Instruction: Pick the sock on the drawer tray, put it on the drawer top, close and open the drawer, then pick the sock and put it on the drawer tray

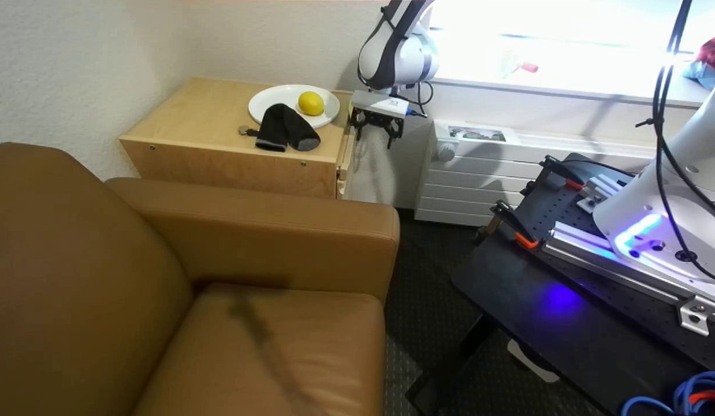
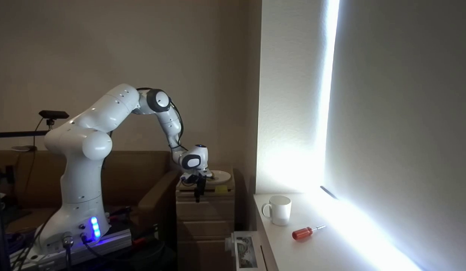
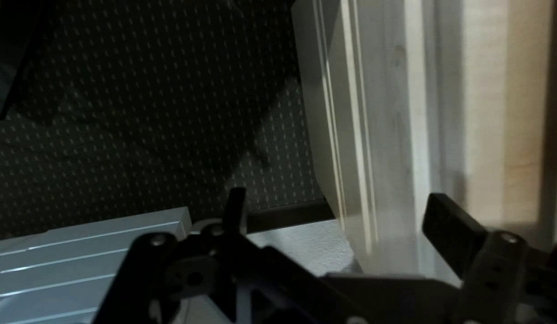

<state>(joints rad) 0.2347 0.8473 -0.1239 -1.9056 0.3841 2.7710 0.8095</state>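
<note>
The black sock (image 1: 275, 124) lies folded on the drawer top (image 1: 201, 115), against the near edge of a white plate. At the cabinet's front, the drawer (image 1: 347, 156) stands out slightly. How much of the drawer tray shows cannot be made out. My gripper (image 1: 373, 138) hangs just off that front, fingers down and spread. In the wrist view, the gripper (image 3: 337, 198) has nothing between its fingers. One finger appears against the floor side, the other over the drawer's light-wood edge (image 3: 485, 112); whether it touches is unclear. The sock is outside the wrist view.
The plate (image 1: 282, 95) holds a yellow fruit (image 1: 311, 103); small keys (image 1: 245, 131) lie beside the sock. A brown couch arm (image 1: 265, 225) borders the cabinet's near side. The white radiator (image 1: 479, 173) stands beyond the gripper. A mug (image 2: 281, 212) and red screwdriver (image 2: 302, 233) rest on the sill.
</note>
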